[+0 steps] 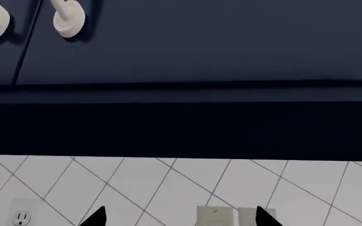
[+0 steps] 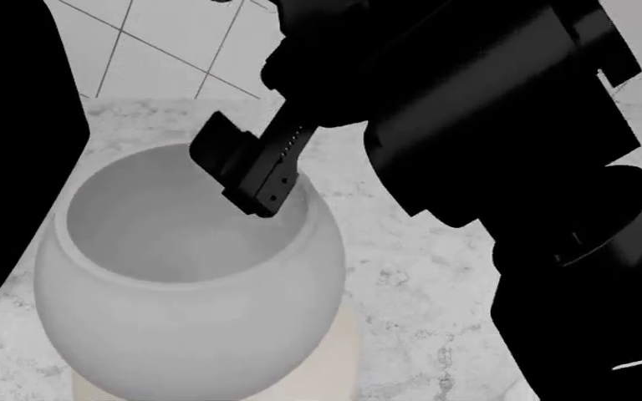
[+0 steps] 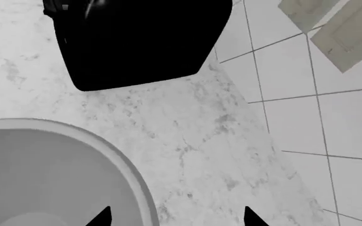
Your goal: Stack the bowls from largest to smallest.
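The medium grey pot-bellied bowl [image 2: 187, 284] stands upright in the head view, resting in a cream bowl of which only a strip [image 2: 349, 359] shows beneath it. My right gripper [image 2: 265, 205] is at the grey bowl's far rim. In the right wrist view the gripper [image 3: 176, 217] is open, its jaws astride the grey rim [image 3: 140, 188], one tip inside the bowl and one outside. My left gripper [image 1: 181, 217] is open and empty, raised and facing the wall. The small white bowl is out of view.
A marbled counter [image 2: 410, 276] meets a white tiled wall [image 2: 165, 50]. The left wrist view shows dark blue upper cabinets [image 1: 200, 42] with white knobs [image 1: 68, 19], a socket [image 1: 21, 217] and switch plates [image 1: 216, 215]. A black appliance [image 2: 9, 167] fills the head view's left side.
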Controlling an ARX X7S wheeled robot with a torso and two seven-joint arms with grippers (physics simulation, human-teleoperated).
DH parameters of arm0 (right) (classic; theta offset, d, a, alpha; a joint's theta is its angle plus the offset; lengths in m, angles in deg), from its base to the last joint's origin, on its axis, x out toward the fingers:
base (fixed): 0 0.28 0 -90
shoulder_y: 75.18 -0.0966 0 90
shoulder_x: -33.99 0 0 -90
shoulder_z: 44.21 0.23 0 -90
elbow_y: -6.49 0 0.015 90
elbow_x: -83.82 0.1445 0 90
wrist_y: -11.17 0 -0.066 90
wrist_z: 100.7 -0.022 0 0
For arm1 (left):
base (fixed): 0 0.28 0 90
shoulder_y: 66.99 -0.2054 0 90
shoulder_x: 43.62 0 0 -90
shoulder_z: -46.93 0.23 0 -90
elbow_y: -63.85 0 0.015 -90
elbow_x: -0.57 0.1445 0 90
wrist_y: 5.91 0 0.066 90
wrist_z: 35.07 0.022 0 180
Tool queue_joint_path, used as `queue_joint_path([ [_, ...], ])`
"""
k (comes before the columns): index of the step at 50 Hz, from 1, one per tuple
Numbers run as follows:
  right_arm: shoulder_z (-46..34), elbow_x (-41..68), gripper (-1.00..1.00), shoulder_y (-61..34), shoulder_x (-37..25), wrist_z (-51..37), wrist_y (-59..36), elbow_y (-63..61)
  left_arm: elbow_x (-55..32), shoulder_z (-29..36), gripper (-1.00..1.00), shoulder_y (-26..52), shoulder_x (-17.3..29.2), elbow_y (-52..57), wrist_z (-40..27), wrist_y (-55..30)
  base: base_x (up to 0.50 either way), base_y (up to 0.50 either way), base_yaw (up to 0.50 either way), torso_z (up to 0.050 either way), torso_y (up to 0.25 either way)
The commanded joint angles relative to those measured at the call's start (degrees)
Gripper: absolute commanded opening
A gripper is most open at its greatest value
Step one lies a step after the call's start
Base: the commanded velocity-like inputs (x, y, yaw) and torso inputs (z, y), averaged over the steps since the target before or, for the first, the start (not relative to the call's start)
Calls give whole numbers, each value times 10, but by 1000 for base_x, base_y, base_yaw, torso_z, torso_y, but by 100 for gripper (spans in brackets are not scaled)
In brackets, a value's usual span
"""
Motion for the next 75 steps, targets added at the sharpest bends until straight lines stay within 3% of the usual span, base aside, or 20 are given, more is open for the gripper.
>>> queue_joint_path([
  [1,78,10,100,-26,1,-2,-62,-51,23,-5,100,5,-5,6,4,-4,0,0,0,0,0],
  [8,165,19,100,-29,-14,-32,-161,-126,18,-4,100,8,-5,14,1,-10,0,0,0,0,0],
  [9,185,49,100,-31,-22,-62,-167,-124,17,-3,100,9,-5,15,1,-11,0,0,0,0,0],
  [13,230,358,100,-53,-91,-337,-167,-99,15,1,100,12,-6,19,0,-15,0,0,0,0,0],
  [15,244,436,100,-57,-115,-412,-167,-91,13,1,100,14,-6,22,-1,-17,0,0,0,0,0],
  [28,263,757,100,-69,-205,-712,-162,-63,5,2,100,19,-6,36,-7,-28,0,0,0,0,0],
  [31,257,855,100,-68,-244,-813,-159,-55,2,1,100,17,-7,37,-9,-29,0,0,0,0,0],
  [37,234,990,100,-58,-315,-930,-134,-74,2,6,100,21,-9,38,-9,-29,0,0,0,0,0],
  [54,201,1200,100,-7,-494,-1071,-48,-165,-5,8,100,22,-10,47,-13,-35,0,0,0,0,0],
  [60,237,1223,100,61,-571,-1061,-19,-208,-6,7,100,19,-10,49,-13,-33,0,0,0,0,0],
  [69,211,1280,100,62,-628,-1090,-24,-221,-5,9,100,15,-13,41,-10,-23,0,0,0,0,0],
  [75,222,1304,100,101,-706,-1069,-6,-255,-4,8,100,12,-11,39,-9,-20,0,0,0,0,0],
])
